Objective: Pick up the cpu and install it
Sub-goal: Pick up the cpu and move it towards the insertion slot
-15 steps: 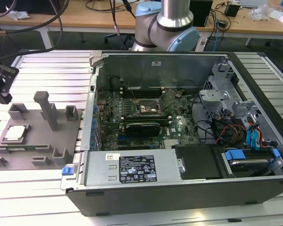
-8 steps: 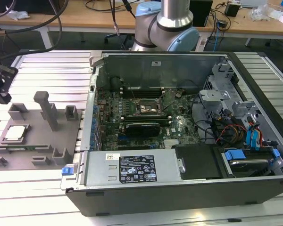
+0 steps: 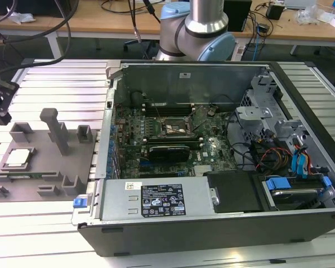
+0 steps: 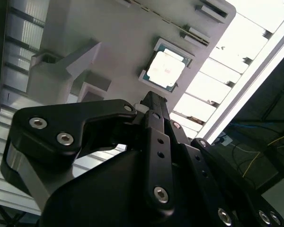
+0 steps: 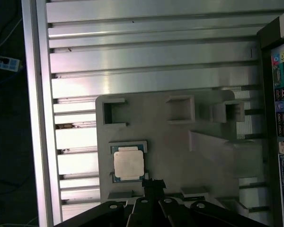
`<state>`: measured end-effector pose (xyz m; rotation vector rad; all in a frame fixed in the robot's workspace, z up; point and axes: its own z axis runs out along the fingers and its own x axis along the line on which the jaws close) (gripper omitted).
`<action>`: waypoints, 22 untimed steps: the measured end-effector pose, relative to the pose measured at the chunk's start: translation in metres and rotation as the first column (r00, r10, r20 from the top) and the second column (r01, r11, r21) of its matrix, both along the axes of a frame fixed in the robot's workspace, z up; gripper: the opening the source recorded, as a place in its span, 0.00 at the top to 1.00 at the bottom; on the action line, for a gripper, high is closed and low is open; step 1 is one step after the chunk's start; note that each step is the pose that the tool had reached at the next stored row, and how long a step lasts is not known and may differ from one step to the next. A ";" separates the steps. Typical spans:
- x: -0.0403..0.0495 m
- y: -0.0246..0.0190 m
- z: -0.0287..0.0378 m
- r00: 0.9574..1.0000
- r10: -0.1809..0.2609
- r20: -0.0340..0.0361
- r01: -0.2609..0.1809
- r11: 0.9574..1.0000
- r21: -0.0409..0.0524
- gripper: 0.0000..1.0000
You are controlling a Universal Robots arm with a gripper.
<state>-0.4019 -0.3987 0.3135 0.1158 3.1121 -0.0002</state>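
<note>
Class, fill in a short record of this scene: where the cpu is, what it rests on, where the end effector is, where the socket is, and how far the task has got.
cpu: lying flat, pale top up, in a recess of the grey fixture plate
fixture plate: on the slatted metal table, to the exterior view's left of the open computer case
end effector: above the plate, close beside the cpu, not carrying it
socket: on the motherboard inside the case
progress: cpu not yet picked up

Silver arm tube [image 3: 208, 14], pale-blue joint caps [image 3: 218, 49], black screw-studded pincer [image 4: 152, 99] links.
</note>
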 end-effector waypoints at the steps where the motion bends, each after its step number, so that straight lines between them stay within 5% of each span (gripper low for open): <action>1: -0.0003 0.0000 -0.0013 1.000 0.000 0.000 0.000 1.000 0.000 0.89; 22: -0.0040 0.0000 -0.0130 1.000 0.000 0.000 0.000 1.000 0.000 0.89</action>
